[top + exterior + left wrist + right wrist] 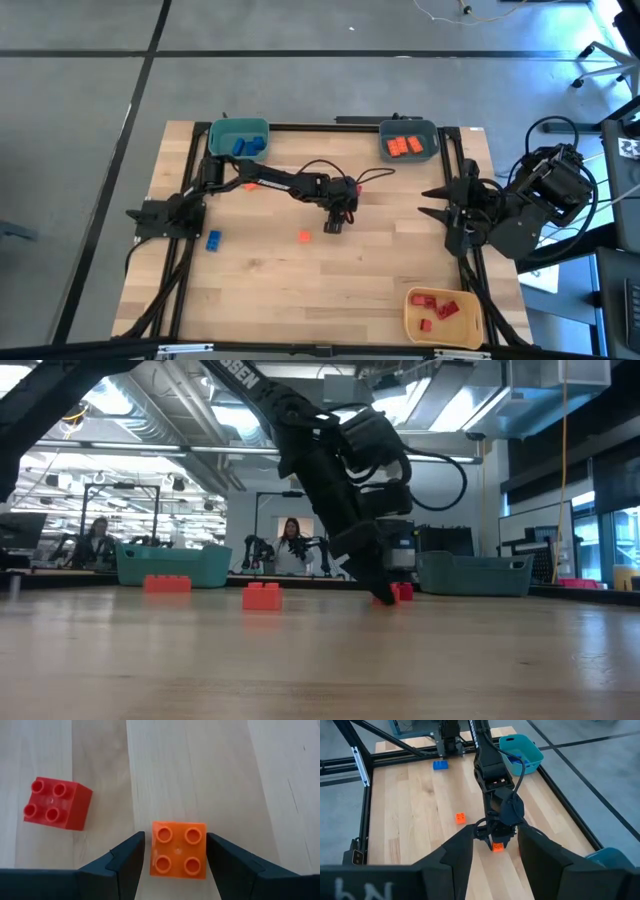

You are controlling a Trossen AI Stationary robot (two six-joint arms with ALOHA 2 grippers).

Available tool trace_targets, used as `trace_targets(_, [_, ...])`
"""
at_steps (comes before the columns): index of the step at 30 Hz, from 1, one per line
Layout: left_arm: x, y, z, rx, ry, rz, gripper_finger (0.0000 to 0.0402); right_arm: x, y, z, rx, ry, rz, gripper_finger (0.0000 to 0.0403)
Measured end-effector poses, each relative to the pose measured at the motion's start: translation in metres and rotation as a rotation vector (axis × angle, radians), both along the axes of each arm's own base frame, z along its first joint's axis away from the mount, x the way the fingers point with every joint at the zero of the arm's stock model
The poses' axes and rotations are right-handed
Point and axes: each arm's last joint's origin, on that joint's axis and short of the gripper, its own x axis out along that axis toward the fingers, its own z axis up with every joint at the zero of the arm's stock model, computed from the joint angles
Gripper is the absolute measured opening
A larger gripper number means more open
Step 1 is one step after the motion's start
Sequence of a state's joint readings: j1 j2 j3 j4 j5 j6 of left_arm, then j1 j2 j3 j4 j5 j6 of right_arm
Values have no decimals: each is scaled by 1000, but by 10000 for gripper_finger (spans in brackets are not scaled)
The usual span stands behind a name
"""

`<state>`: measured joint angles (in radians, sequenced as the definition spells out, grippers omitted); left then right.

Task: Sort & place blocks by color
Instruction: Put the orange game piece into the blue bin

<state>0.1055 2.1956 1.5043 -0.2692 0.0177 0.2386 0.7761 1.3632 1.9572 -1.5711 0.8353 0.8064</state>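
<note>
Blue blocks (246, 146) in teal bin (222, 131), left gripper (333, 225) fingers spread astride orange block (179, 849)

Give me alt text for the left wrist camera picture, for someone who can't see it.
An orange four-stud brick sits on the wooden table between the two dark fingers of the open left pincer, with a gap showing on the left side. A red four-stud brick lies apart from it on the bare wood.

Orange block (383, 598) behind left tool (mostly hidden, low view).
</note>
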Motion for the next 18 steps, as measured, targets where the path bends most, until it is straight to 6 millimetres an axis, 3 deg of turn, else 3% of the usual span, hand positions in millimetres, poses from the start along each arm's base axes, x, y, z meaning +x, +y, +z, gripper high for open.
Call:
trace_targets(4, [0, 0, -1, 5, -1, 7, 194, 0, 0, 0, 0, 0, 0, 158])
trace_targets(10, [0, 0, -2, -27, 1, 76, 128, 0, 1, 0, 12, 16, 16, 158])
trace_targets(18, [6, 9, 9, -127, -8, 124, 128, 0, 1, 0, 12, 16, 17, 158])
